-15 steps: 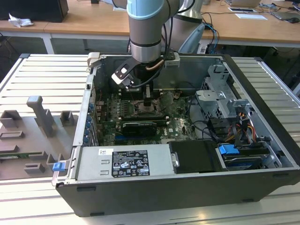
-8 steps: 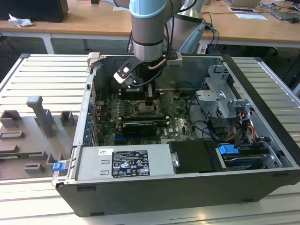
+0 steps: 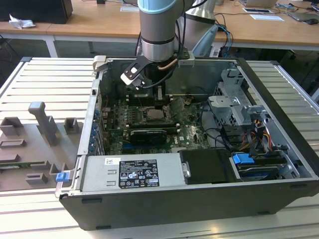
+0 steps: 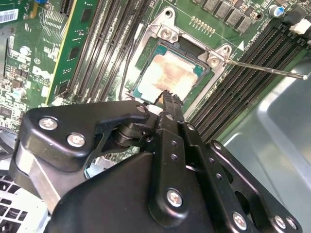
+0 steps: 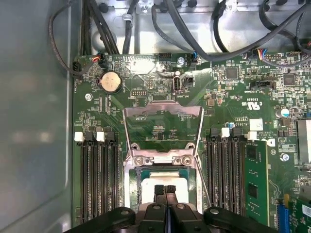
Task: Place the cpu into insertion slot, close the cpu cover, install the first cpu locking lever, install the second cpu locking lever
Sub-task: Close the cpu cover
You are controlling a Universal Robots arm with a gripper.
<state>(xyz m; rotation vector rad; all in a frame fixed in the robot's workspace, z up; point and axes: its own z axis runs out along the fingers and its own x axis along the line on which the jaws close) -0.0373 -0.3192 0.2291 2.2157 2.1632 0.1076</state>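
Observation:
The cpu (image 4: 167,75) (image 5: 150,183), a pale silvery-beige square, lies flat in the insertion slot (image 4: 216,62) (image 3: 153,114) on the green board. The cpu cover (image 5: 164,106), a silvery frame with a cut-out centre, stands swung open behind the slot on its hinge. My gripper (image 5: 165,189) (image 4: 168,97) is shut with its black fingertips pressed together and nothing between them, right over the cpu's near edge; whether it touches the cpu I cannot tell. A thin metal locking lever (image 4: 265,71) sticks out free beside the slot. In the exterior view my gripper (image 3: 158,102) reaches down into the case.
Long black memory slots (image 5: 97,179) flank the socket, with one green memory module (image 5: 252,179) fitted. Black cables (image 5: 204,34) run above the board near a coin battery (image 5: 111,82). The open computer case (image 3: 279,124) holds a power supply (image 3: 132,172) and a drive cage (image 3: 234,102).

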